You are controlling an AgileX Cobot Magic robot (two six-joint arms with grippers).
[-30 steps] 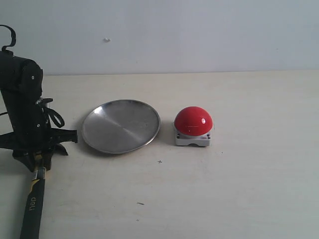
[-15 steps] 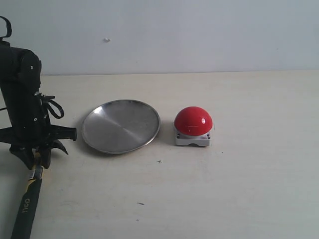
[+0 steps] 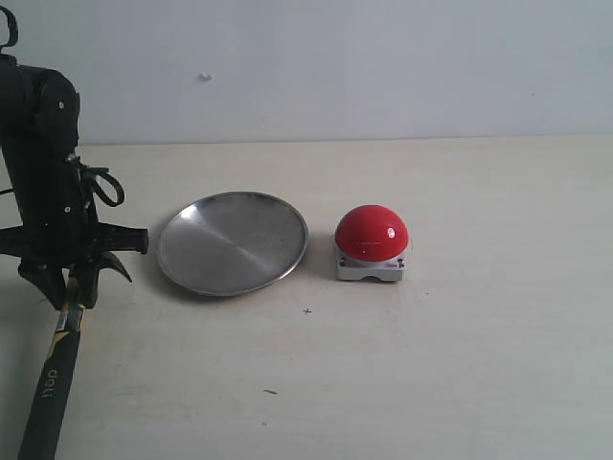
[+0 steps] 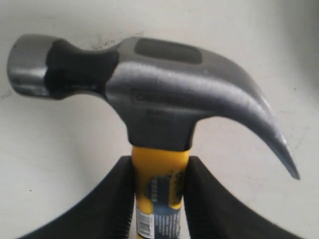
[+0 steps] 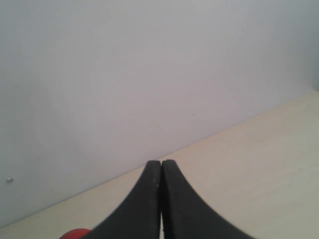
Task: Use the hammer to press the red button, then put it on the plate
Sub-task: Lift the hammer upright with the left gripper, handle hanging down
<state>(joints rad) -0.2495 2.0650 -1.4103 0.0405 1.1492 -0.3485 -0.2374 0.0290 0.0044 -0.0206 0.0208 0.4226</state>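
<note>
Hiding hammer point(image 3: 50, 388) head: left claw point(image 3: 73, 292).

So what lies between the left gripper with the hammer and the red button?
Only the plate, as the exterior view shows: it sits between the left gripper, shut on the hammer, and the red button.

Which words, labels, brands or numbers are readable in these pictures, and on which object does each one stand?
White lettering on the hammer handle: one short word, too blurred to read.
Label on its yellow neck, between the fingers: print too small to read.
Stamped marks on the hammer head: illegible.
The plate and the red button: no text visible.
</note>
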